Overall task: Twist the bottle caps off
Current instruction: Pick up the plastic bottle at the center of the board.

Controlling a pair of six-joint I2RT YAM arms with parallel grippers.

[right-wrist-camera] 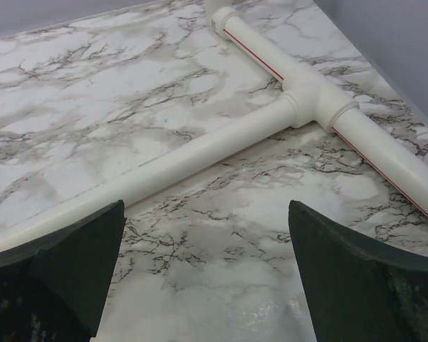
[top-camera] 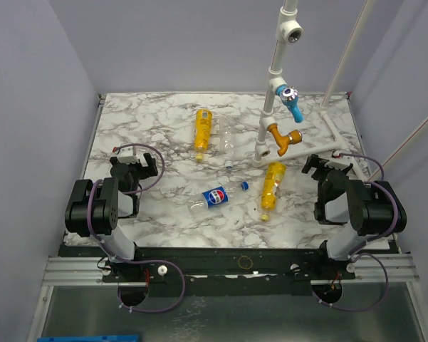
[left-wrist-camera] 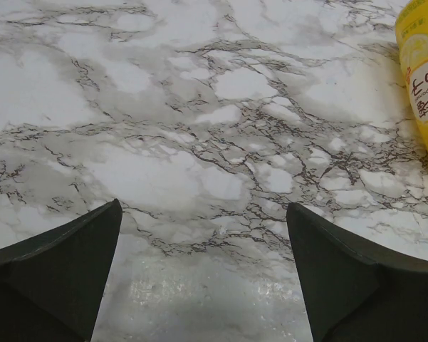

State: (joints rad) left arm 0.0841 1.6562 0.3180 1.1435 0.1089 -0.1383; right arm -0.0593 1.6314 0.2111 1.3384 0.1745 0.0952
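In the top view several bottles lie on the marble table (top-camera: pixel 164 206). One yellow bottle (top-camera: pixel 203 130) lies at the back centre with its yellow cap (top-camera: pixel 199 154) toward me, and a plain clear bottle (top-camera: pixel 226 141) lies beside it. The clear Pepsi bottle (top-camera: pixel 214 197) lies in the middle, with a blue cap (top-camera: pixel 244 185) on its upper-right end. A second yellow bottle (top-camera: pixel 272 187) lies right of centre, cap (top-camera: pixel 265 215) toward me. My left gripper (top-camera: pixel 139 165) (left-wrist-camera: pixel 203 214) is open and empty at the left. My right gripper (top-camera: pixel 326 165) (right-wrist-camera: pixel 206 214) is open and empty at the right.
A white pipe stand (top-camera: pixel 270 92) with a blue tap (top-camera: pixel 293 103) and an orange tap (top-camera: pixel 285 137) rises behind the right yellow bottle. Its floor pipes (right-wrist-camera: pixel 199 153) run just ahead of my right gripper. A yellow bottle's label (left-wrist-camera: pixel 424 78) shows at the left wrist view's right edge.
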